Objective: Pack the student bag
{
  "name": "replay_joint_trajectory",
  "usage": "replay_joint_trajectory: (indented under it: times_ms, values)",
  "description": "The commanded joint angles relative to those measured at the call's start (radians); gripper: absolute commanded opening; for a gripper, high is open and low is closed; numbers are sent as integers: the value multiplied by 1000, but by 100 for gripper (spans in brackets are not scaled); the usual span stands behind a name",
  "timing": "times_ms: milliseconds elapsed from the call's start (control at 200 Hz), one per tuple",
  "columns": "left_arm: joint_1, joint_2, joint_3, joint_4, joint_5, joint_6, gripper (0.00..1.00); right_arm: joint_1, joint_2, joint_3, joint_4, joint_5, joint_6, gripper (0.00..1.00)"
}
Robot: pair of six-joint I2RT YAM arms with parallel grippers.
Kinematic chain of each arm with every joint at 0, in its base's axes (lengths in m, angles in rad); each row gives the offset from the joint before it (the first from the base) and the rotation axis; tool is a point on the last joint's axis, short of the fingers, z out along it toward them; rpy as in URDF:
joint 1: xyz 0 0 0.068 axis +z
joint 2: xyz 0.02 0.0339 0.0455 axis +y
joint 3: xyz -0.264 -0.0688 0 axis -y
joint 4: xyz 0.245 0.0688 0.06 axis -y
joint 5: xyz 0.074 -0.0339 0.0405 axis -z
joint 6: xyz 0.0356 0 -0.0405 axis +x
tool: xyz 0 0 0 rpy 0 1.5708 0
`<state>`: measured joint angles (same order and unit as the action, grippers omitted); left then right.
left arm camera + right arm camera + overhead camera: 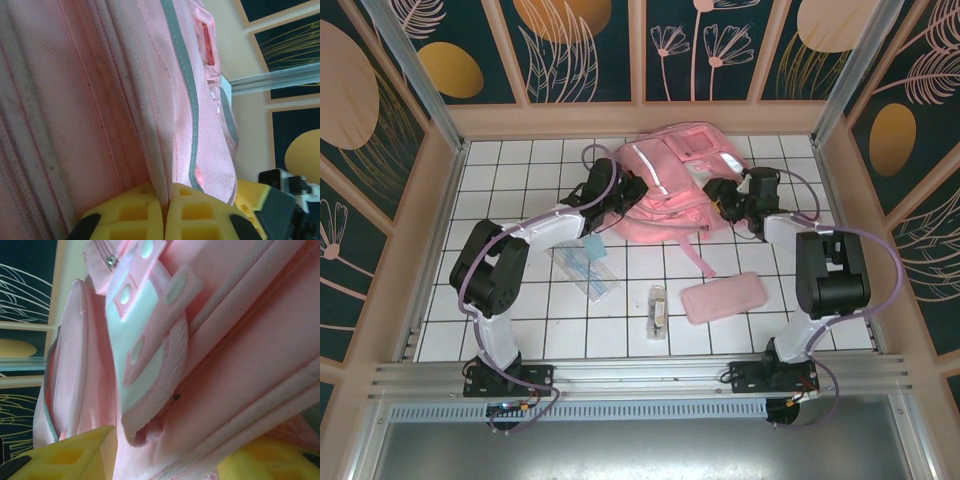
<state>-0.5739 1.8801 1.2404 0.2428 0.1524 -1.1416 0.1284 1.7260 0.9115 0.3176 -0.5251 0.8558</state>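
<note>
We hold the student bag (670,185), at the far middle of the table (520,160), by a seam in the clenched left gripper (165,210) — probably to steady it. Our right gripper (165,460) straddles its fabric, jaws apart.

A white tiled table top (510,160) with dark grid lines spreads under and around the left gripper (628,188) and the right gripper (716,193). Ahead of both stands the back wall (590,50), with peach frames around dark teal panels painted with gold discs and pale leaves and flowers. Matching side walls (370,130) rise outward of each gripper. Bare metal posts (415,70) stand in the far corners. Behind the grippers, along the near edge, runs a metal rail (640,375). The light is bright and even.
</note>
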Motion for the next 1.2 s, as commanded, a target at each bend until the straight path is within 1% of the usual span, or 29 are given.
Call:
replay_joint_trajectory:
  times_ms: [0, 25, 80, 145, 210, 320, 380, 460, 490, 545, 605, 655, 710, 785, 850, 910, 946, 1011, 1086, 1146, 1196]
  values:
    - [-9, -38, 2, 244, 84, -86, 0, 48, 52, 16, 70, -62, 33, 46]
    - [-8, -41, 7, 253, 92, -93, 0, 50, 54, 15, 64, -40, 22, 39]
    - [-4, -49, 28, 257, 108, -97, 0, 52, 57, 5, 35, 43, -29, 16]
    - [6, -65, 62, 250, 131, -94, 0, 48, 64, -4, 8, 109, -93, 0]
    - [19, -79, 90, 232, 146, -89, 0, 41, 62, -29, 33, 118, -113, 0]
    - [29, -87, 98, 207, 142, -71, 0, 26, 40, -53, 99, 46, -80, 0]
    - [29, -77, 97, 175, 138, -42, 0, 15, 17, -71, 183, -24, 5, 0]
    - [28, -54, 85, 128, 141, 18, 0, -6, -3, -99, 355, -138, 211, 0]
    - [28, -47, 82, 90, 133, 45, 9, -10, -9, -108, 423, -166, 299, 0]
    - [28, -40, 72, 39, 117, 109, 22, -10, -16, -105, 507, -196, 427, 0]
    - [26, -44, 70, -53, 80, 183, 41, -8, -25, -91, 554, -214, 511, 0]
    - [24, -59, 64, -110, 46, 240, 53, -7, -36, -84, 576, -209, 562, 0]
    - [12, -83, 63, -174, -8, 315, 58, -3, -48, -81, 594, -197, 604, 0]
    - [-20, -114, 76, -248, -80, 422, 60, 3, -59, -73, 599, -175, 637, 0]
    - [-66, -130, 90, -289, -139, 509, 59, 11, -60, -64, 600, -163, 653, 0]
    - [-114, -133, 100, -314, -189, 579, 51, 20, -57, -55, 596, -155, 657, 0]
    - [-137, -131, 102, -318, -207, 617, 44, 22, -58, -50, 590, -153, 657, 0]
    - [-169, -118, 99, -318, -224, 664, 27, 25, -57, -50, 589, -147, 663, 0]
    - [-188, -96, 94, -327, -241, 692, 13, 25, -59, -56, 600, -141, 677, 0]
    - [-194, -85, 75, -317, -241, 702, 8, 26, -62, -56, 599, -135, 682, 0]
    - [-198, -78, 51, -303, -244, 706, 7, 25, -66, -53, 597, -125, 686, 0]
